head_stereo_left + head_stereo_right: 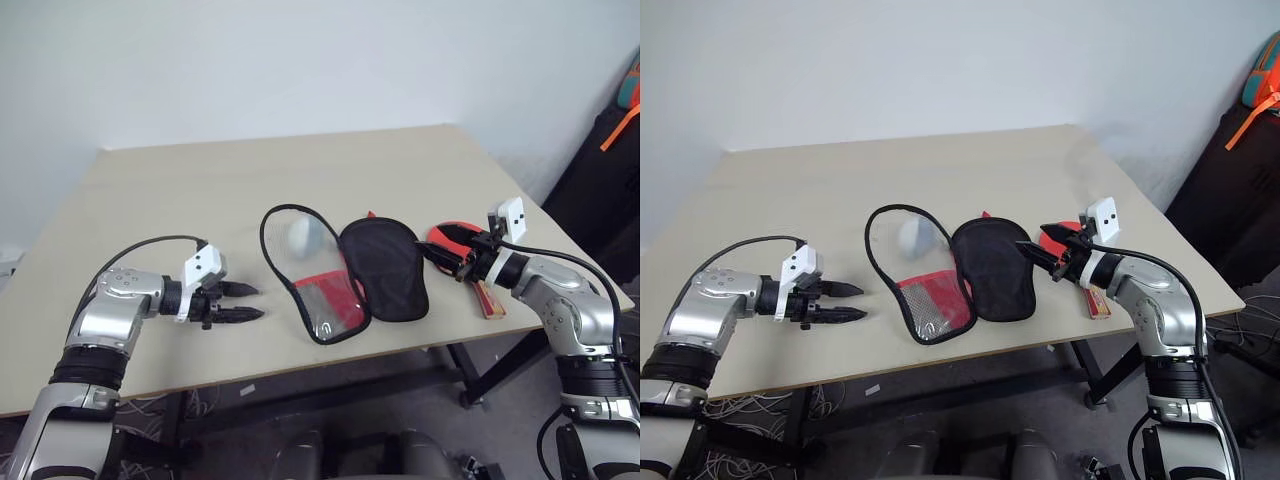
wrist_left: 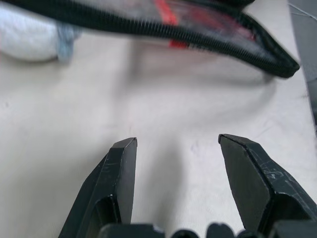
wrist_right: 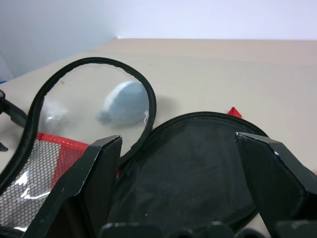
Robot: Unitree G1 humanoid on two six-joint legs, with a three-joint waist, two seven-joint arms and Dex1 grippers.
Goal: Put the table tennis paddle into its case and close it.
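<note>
The paddle [image 1: 462, 243] lies flat on the table [image 1: 300, 180], right under and behind my right claw [image 1: 447, 256], its red face partly covered by the claw and its wooden handle [image 1: 489, 299] running back toward the table's near edge. I judge it stiff, light and thin. The rubber face should give decent friction, but lying flat it offers little to pinch, so the handle is the sensible place to take hold.

The case [image 1: 345, 270] lies unzipped and spread open just ahead of the right claw's tips, between my two claws. Its black-lined half [image 1: 385, 265] is nearest the right claw. The clear-and-mesh half [image 1: 315, 275] with its zip rim is on the far side, closer to the left claw [image 1: 248, 301]. It looks soft and floppy, and I expect it to slide or buckle when the paddle is pushed in, so one claw will have to pin it. A pale rounded thing [image 3: 126, 103] shows through the clear panel. I cannot tell what it is.

My right claw is released, jaws wide and empty, forearm about level and pointing across at the case. My left claw hangs just above the table near the case's clear half, jaws parted and holding nothing, angled slightly down.
</note>
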